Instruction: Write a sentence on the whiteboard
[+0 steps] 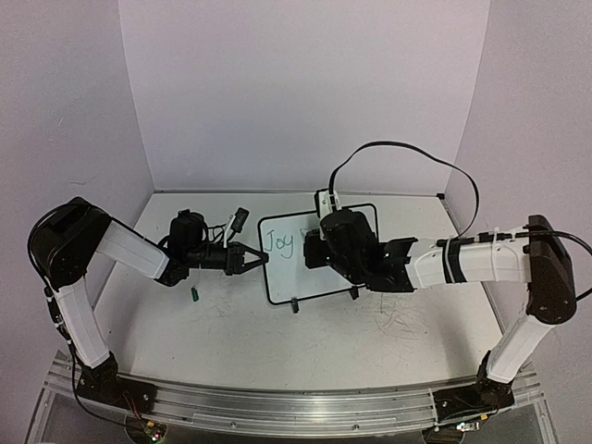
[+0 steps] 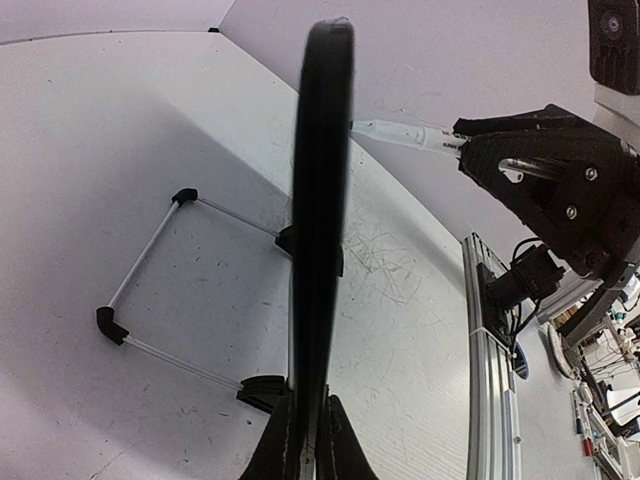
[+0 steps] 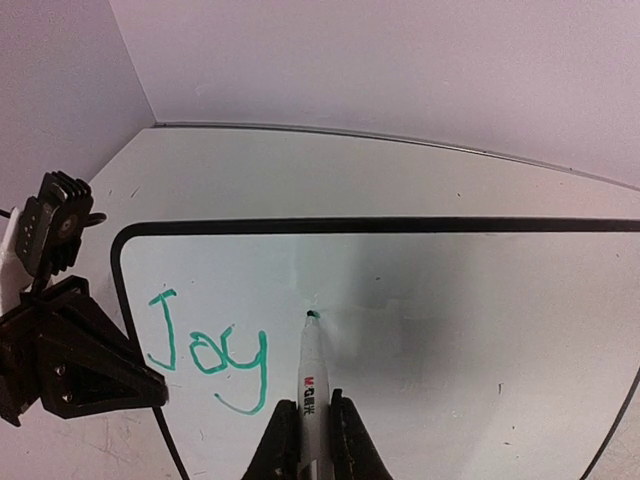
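Note:
The whiteboard (image 1: 287, 268) stands tilted at the table's middle on two black clip feet (image 1: 295, 306). Green letters reading "Joy" (image 3: 208, 352) sit at its upper left; they also show in the top view (image 1: 280, 242). My left gripper (image 1: 262, 260) is shut on the board's left edge, seen edge-on in the left wrist view (image 2: 320, 230). My right gripper (image 3: 311, 425) is shut on a white marker (image 3: 313, 380). Its green tip (image 3: 311, 315) touches the board just right of "Joy". The right arm hides the board's right half in the top view.
A small green marker cap (image 1: 195, 294) lies on the table left of the board. Faint grey scribble marks (image 1: 407, 319) cover the table to the board's right. A wire stand frame (image 2: 150, 290) shows behind the board. White walls enclose the table.

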Motion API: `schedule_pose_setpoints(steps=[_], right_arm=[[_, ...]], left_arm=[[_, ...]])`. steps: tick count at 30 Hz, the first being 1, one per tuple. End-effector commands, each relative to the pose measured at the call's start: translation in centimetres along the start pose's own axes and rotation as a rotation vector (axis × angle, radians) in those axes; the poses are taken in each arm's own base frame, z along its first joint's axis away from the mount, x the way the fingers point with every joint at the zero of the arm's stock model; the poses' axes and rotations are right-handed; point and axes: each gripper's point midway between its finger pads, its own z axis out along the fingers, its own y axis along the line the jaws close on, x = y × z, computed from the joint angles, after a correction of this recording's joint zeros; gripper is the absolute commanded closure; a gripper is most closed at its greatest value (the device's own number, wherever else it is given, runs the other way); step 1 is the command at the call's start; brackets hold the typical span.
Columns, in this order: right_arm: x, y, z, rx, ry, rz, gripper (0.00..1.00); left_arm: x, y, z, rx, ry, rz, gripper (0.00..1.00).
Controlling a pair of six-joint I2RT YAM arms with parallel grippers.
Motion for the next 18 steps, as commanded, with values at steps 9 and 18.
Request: schedule_pose_setpoints(steps=[9,18], right_arm=[[-0.7,-0.2,-1.9,-0.010,-0.017,0.042,1.00],[-1.1,0.5,-0.9,-0.008,-0.026,0.021,1.00]], left_arm=[[-0.8,-1.8,-0.2,0.048,-0.014,0.055,1.00],[-0.8,-1.8,-0.2,0.047,-0.014,0.055,1.00]])
